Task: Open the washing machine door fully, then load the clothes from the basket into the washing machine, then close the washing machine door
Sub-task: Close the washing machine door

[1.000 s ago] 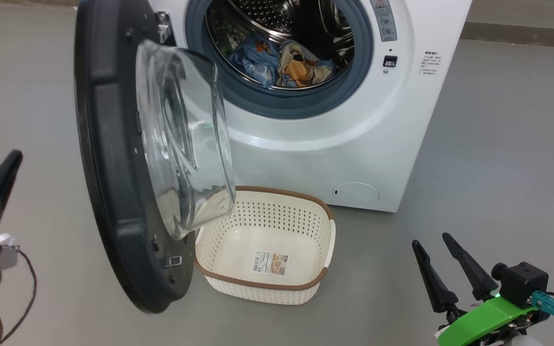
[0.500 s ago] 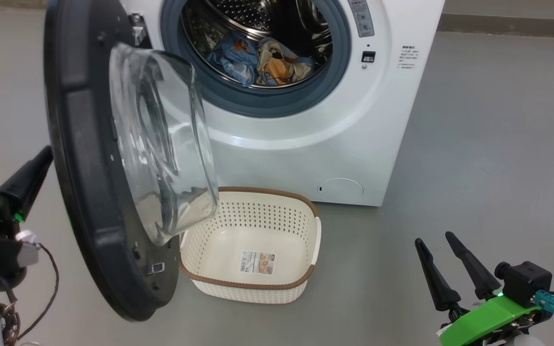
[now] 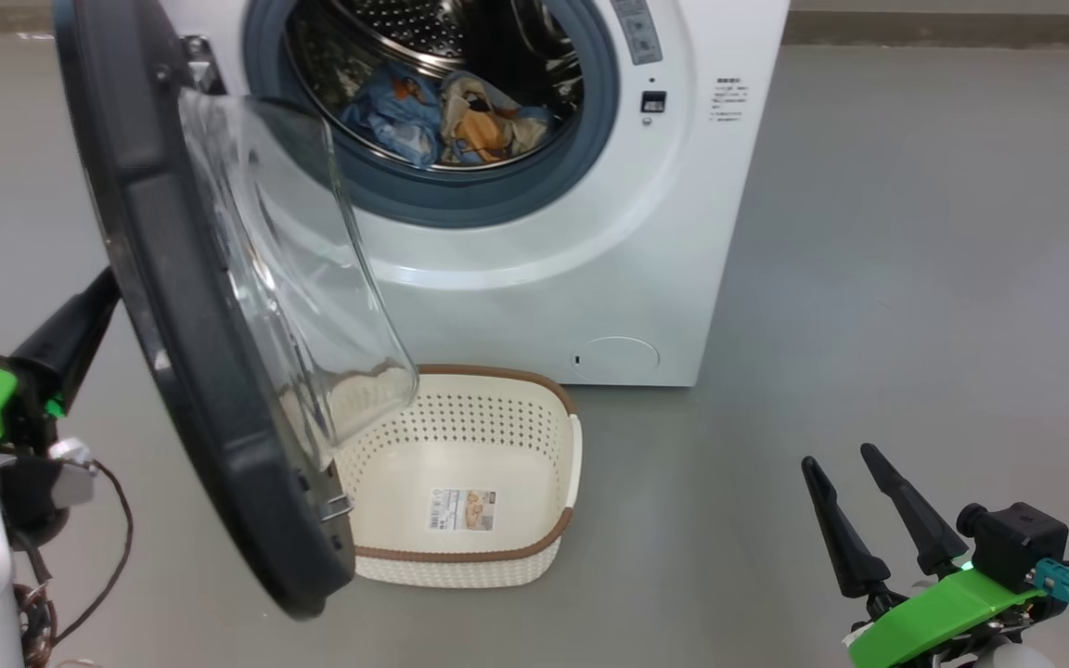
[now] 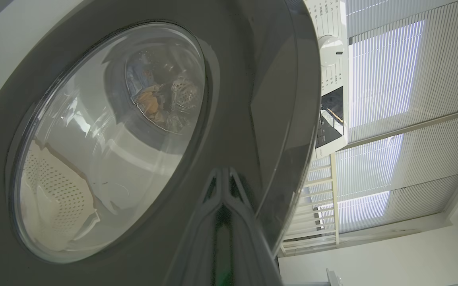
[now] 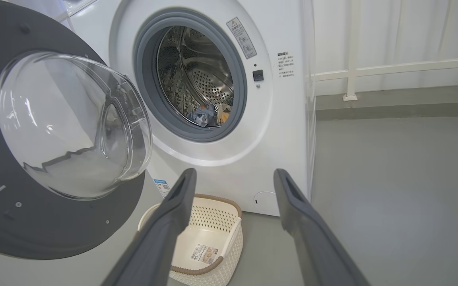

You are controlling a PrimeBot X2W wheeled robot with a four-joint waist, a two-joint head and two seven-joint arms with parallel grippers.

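Head cam has swung, so the washer (image 3: 590,278) and basket (image 3: 497,555) sliding across that view is cam motion, not theirs. The real change is the L gripper (image 3: 80,325): a sec ago it sat well clear of the door (image 3: 173,306), now it's right up behind the door's outer face. In the L wrist view its fingers are pressed together w/ nothing between them, and the L gripper (image 4: 223,214) tip meets its own reflection on the glossy door (image 4: 253,99), so contact looks made. Door also seems turned a bit more toward the opening and now covers the basket's near corner, but w/ the cam moving I can't be sure.

Clothes (image 3: 442,121) lie in the drum (image 3: 405,23), a blue and orange heap at the bottom. Basket sits on the floor (image 3: 869,278) in front of the washer, just its label (image 3: 462,510) inside.

R gripper (image 3: 839,456) hangs low at the right, fingers spread, holding nothing; same in its own view, R gripper (image 5: 235,174).

Judgement: loading is done and the last step, closing, is starting w/ a push from outside. Risk: the tip slipping on the glossy curve.
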